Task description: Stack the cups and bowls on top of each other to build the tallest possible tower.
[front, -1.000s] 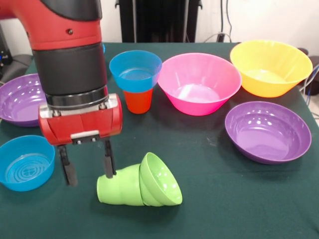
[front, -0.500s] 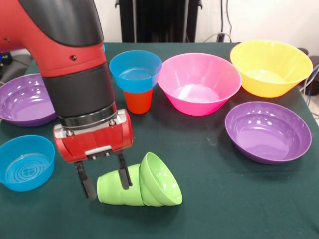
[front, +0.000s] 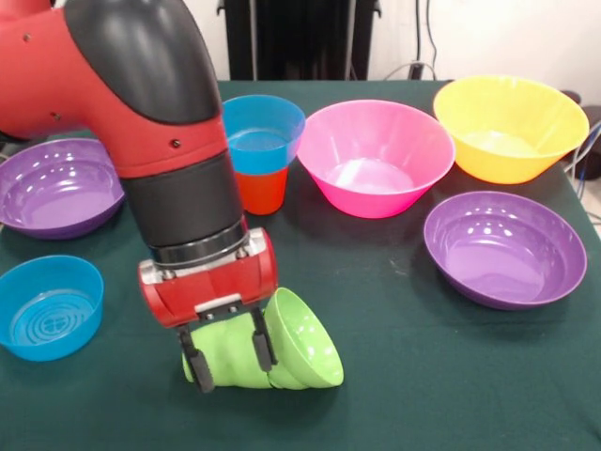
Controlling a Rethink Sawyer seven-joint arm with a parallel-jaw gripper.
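The lime green cup lies on its side near the table's front, with the small lime green bowl fitted over its right end. My gripper has come down over the cup, its two fingers still above the cup's body and still apart. Behind, the tower is an orange cup standing upright with a blue bowl sitting on it. The large pink bowl and the yellow-orange bowl stand to its right.
A purple bowl sits at the right and another purple bowl at the left edge. A blue bowl sits at the front left. My arm hides part of the table's left middle.
My gripper has moved right and down, from left of the green cup to above it. The cup and the bowls have not moved.
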